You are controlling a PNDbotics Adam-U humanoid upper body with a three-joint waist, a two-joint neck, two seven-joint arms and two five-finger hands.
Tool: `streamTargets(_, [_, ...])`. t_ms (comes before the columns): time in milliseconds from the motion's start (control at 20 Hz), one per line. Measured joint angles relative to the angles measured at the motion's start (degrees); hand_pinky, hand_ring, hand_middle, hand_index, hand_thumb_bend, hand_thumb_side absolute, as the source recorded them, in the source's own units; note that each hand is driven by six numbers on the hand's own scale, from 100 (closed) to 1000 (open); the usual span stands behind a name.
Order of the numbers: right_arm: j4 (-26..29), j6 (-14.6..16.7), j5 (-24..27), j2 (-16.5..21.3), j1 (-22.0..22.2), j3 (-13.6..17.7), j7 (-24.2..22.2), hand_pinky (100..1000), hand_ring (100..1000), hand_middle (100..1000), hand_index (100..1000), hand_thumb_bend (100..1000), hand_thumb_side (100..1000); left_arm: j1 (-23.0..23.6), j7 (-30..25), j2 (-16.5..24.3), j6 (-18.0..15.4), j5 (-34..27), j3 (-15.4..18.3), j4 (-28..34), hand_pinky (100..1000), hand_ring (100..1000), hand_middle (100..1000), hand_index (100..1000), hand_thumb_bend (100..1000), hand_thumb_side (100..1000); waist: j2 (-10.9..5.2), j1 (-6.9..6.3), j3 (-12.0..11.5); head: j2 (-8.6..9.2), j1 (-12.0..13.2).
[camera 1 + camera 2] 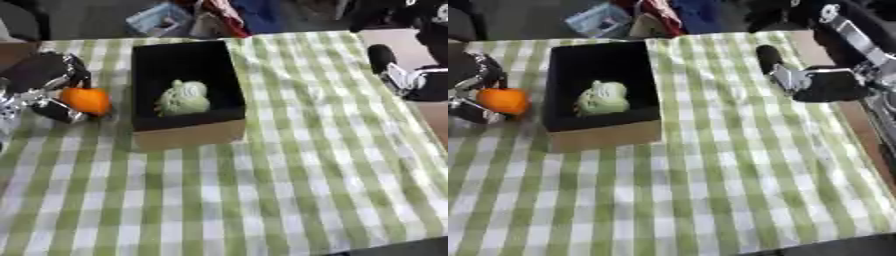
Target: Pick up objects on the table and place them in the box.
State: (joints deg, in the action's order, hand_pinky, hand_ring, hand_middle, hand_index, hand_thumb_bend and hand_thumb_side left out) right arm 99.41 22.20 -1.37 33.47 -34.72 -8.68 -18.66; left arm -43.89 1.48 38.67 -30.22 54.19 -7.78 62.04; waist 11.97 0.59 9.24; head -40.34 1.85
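Note:
An open box with a black inside and cardboard sides stands on the left half of the table. A pale green lumpy object lies in it. Just left of the box, my left hand is curled round an orange fruit, held beside the box's left wall. My right hand hovers over the table's far right side with bent fingers and holds nothing.
A green and white checked cloth covers the table. The table's brown right edge shows beside my right arm. Beyond the far edge lies clutter, among it a light blue item.

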Motion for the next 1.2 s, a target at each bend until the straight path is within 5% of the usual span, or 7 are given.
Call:
streamTargets(550, [0.76,1.21,0.54,0.26,0.41,-2.89,-4.81,759,683,640,764,100,465,-3.72,-4.04,2.18,-0.07,-17.8,-2.24,8.35,433,258,248,395,451,100,-0.43,-0.19,1.08,0.69,0.34])
streamTargets(1200, [0.17,3.17,1.52,0.22,-1.78,-9.56,-14.63,759,680,631,757,100,573,-6.62,-11.64,-3.27,-6.92,-15.84,-8.09,8.46,492,368,347,487,538,164,-0.51,-0.9,3.5,1.17,1.48])
